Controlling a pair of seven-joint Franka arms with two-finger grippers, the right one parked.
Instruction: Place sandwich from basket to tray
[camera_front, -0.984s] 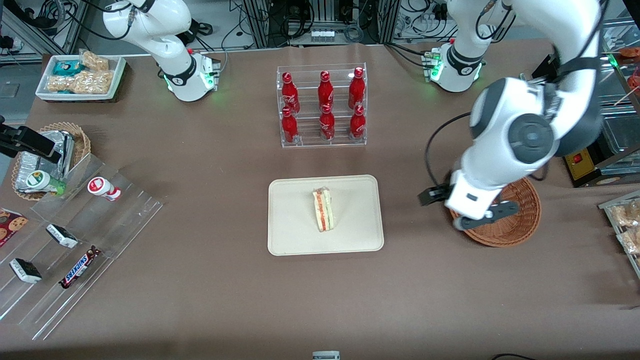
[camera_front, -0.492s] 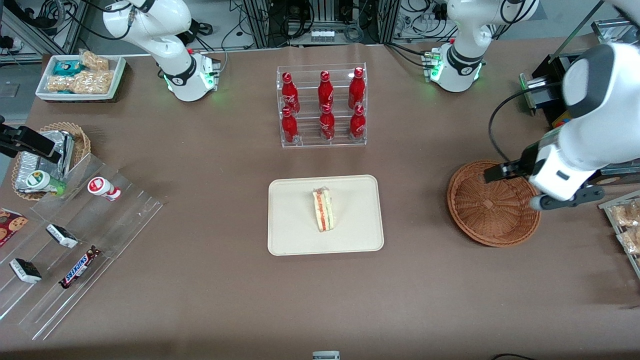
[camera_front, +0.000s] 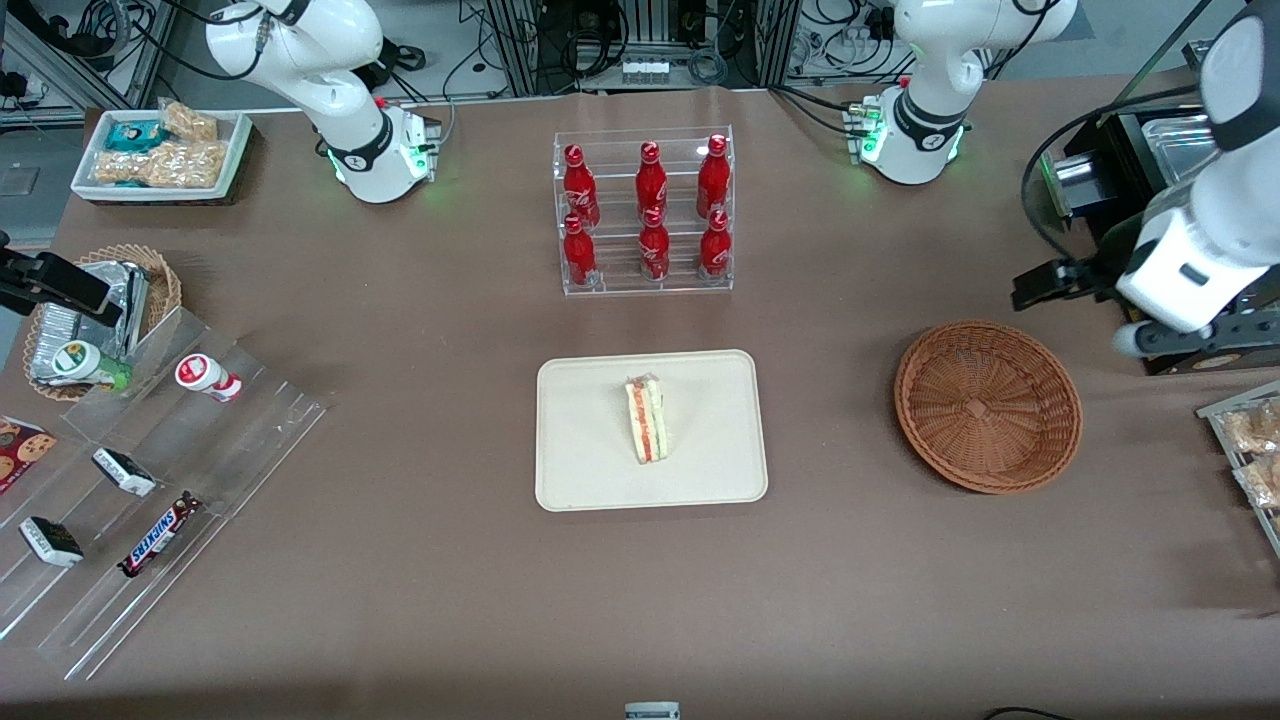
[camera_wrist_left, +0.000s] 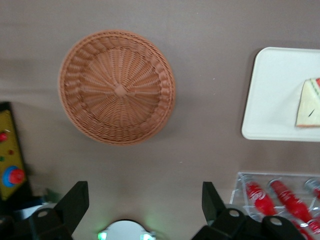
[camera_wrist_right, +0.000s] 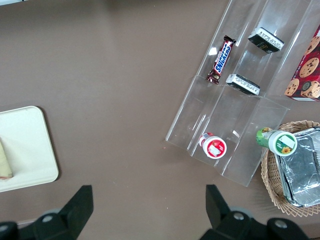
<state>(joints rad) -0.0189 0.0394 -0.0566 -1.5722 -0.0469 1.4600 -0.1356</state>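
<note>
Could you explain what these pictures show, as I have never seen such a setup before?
These are two white robot arms bolted to a brown table. One picture looks down on the table from the front; the other two come from cameras on the arms' wrists. Only one arm works. Its claw is open, holds nothing, and hangs high above the table, beside the round woven basket. The basket has nothing in it. The sandwich, a small wedge with red and green filling, lies on the cream tray in the middle of the table. A clear rack of red bottles stands farther from the front camera than the tray.
</note>
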